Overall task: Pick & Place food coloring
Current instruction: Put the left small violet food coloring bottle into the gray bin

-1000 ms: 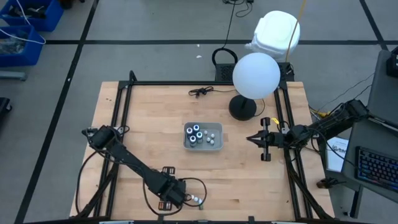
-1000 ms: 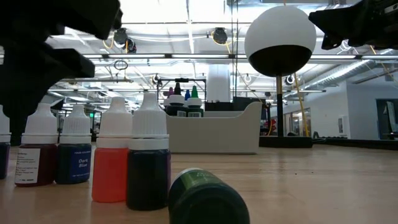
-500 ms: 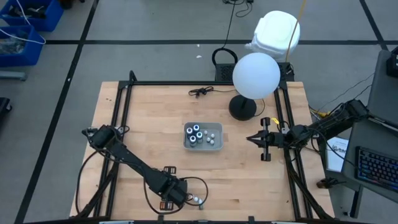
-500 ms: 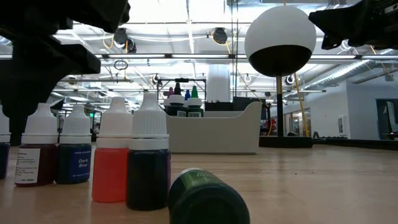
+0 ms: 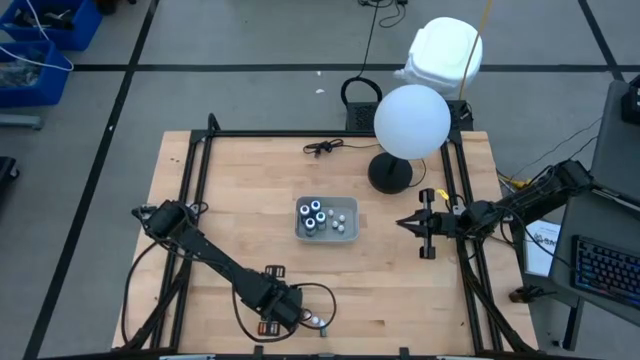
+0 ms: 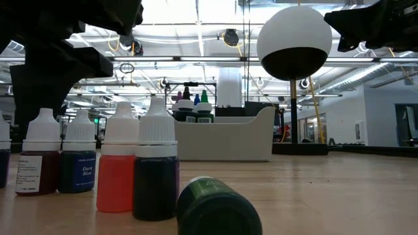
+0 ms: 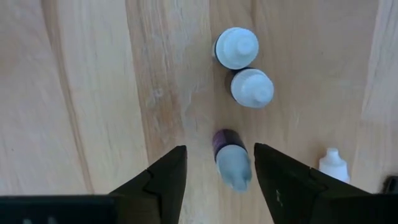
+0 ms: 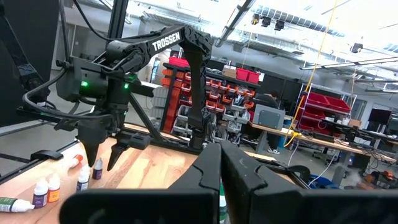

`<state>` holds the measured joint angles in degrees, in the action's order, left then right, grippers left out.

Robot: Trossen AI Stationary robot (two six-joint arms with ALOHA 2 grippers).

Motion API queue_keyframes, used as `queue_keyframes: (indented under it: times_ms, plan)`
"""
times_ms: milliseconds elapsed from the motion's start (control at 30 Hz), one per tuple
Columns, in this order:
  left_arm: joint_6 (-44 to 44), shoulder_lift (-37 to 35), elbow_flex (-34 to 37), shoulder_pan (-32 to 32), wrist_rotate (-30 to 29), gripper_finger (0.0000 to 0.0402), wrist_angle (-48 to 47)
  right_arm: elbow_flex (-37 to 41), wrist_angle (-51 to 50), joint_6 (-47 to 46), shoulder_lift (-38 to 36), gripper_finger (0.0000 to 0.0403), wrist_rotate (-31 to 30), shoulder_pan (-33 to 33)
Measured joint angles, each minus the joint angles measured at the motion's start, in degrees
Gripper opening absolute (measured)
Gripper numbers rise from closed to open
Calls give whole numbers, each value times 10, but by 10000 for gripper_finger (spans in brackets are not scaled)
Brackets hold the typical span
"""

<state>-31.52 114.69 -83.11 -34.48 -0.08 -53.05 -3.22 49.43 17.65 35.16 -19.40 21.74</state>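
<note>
My left gripper hangs open near the table's near edge, fingers pointing down. In the left wrist view its fingers stand on either side of a small white-capped purple bottle without touching it. Two more white-capped bottles stand just beyond, and another to the side. The low view shows the row upright: dark red, blue, orange, dark, plus a green bottle lying on its side. The grey tray at mid-table holds several round-topped bottles. My right gripper waits shut at the right.
A lamp with a white globe on a black base stands at the far right of the table. A black cable lies near the far edge. Bare wood lies between the tray and the small bottles.
My left gripper has shifted a little toward the table's right, over the row of small bottles. The bottles and the right arm have kept still.
</note>
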Motion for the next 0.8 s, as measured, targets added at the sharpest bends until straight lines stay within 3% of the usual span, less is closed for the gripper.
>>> queue_keyframes:
  times_ms: [500,800]
  plan:
    - [11,0,0,0,0,63,0,0,0,0,0,0,0,0]
    - [44,-19,0,1,24,60,-5,0,0,0,0,0,0,0]
